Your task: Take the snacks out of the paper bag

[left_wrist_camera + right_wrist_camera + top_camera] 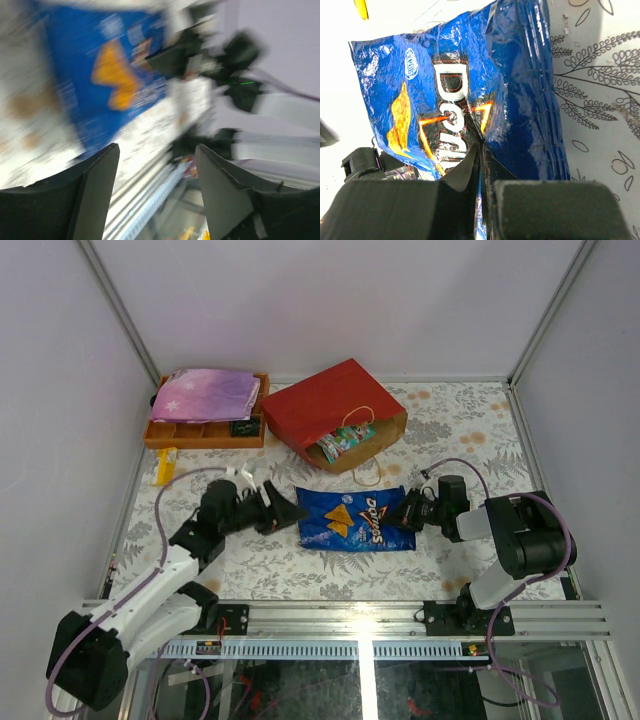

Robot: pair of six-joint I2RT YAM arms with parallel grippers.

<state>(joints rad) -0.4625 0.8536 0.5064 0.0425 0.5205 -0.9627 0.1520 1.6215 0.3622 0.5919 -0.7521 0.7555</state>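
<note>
Top view. Doritos bag (352, 520) lies flat on the floral worktop (320, 575), logo up, between the two arms and wholly outside the paper bag (325, 405). The red paper bag lies on its side toward the far edge, just beyond the Doritos bag and apart from it. Its brown-lined mouth faces the near right. Small packets (345, 443) sit in that mouth, right at the lip. Green and pink-red are visible; the count is not readable. One cord handle (372, 475) lies looped on the worktop in front of the mouth.

Right arm (520, 530): right jaws are at the Doritos bag's right edge. In the right wrist view the two fingers (492, 167) are pressed together with a pucker of blue foil pinched between them. The right jaws are clamped on the Doritos bag near its side seam. The rest of the bag rests on the worktop.

Left arm (150, 590): left jaws are just beside the Doritos bag's left edge. Whether they touch it cannot be told from above. The left wrist view is heavily motion-blurred, but both fingers (95, 190) stand apart with nothing between them. The blue bag shows beyond the tips.

Elsewhere: orange tray (205, 432) sits at the far left, with a pink-purple starry pouch (205, 393) lying over it. A small yellow object (165, 465) lies on the worktop just on the near side of the tray; its kind is unclear.
</note>
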